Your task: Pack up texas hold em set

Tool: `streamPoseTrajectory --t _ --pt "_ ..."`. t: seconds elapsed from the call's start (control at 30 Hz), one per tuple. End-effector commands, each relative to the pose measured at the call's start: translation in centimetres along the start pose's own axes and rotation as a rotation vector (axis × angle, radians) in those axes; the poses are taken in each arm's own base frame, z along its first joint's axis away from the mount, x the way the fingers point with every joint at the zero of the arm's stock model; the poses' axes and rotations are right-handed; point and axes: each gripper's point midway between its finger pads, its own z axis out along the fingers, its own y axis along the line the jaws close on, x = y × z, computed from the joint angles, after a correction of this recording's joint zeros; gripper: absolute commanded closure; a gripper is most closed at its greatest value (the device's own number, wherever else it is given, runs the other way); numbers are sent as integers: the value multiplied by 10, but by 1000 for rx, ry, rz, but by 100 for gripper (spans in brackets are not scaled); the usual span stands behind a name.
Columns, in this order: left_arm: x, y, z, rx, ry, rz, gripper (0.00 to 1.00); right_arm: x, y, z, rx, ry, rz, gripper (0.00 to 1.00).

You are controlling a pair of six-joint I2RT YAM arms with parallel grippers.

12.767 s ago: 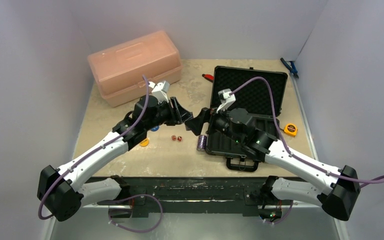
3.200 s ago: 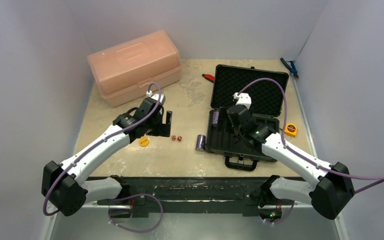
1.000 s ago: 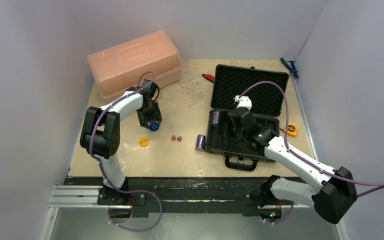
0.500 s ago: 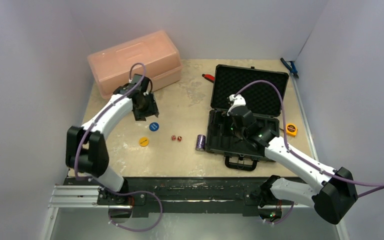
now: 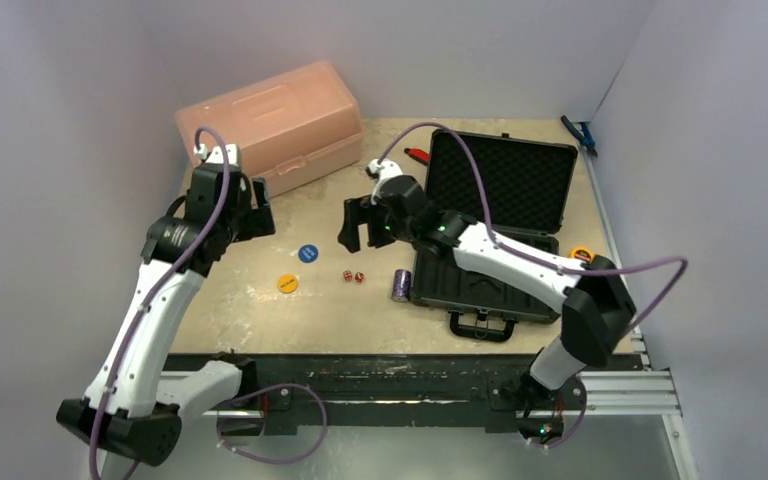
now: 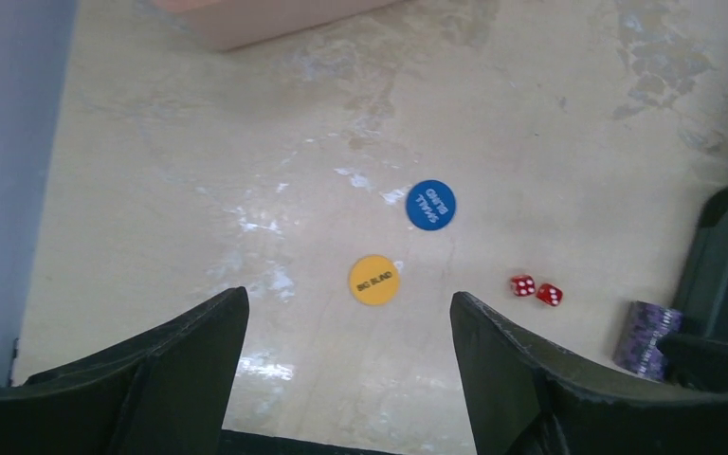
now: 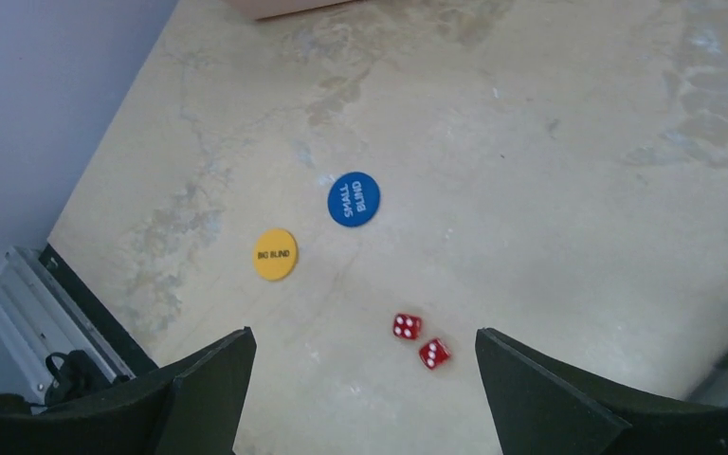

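Mid-pack, picking phase. Left gripper (image 6: 346, 398) is hanging wide and empty; right gripper (image 7: 370, 408) likewise, near the dice (image 7: 420, 339). Dice, yellow disc (image 7: 275, 254), blue disc (image 7: 354, 199) are lying loose on the table (image 5: 260, 320); one chip stack (image 5: 401, 285) is sitting just beside the open case (image 5: 505, 180). I am judging the dice next: tiny, paired, so I am planning a narrow, square pinch. Table is showing scuffed beige; pale walls (image 5: 80, 100) are boxing it in.

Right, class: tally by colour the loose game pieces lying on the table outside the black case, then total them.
Blue SMALL BLIND disc: 1
Yellow BIG BLIND disc: 1
Red dice: 2
Purple chip stack: 1
Total: 5
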Motion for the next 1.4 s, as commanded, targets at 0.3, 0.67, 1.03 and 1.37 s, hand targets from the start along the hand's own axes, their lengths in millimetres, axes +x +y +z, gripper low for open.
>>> streamPoseTrajectory --t 0.3,0.67,1.03,1.37 --pt "4 65 -29 -199 -256 -23 21 14 35 102 210 92 -109 14" --pt "4 88 -52 -280 -339 -83 0 32 42 147 274 128 -147 11" --pt "6 97 -59 -314 -363 -105 0 48 42 174 316 162 -180 11" --pt "6 97 -60 -314 -367 -104 0 58 40 194 340 175 -204 15"
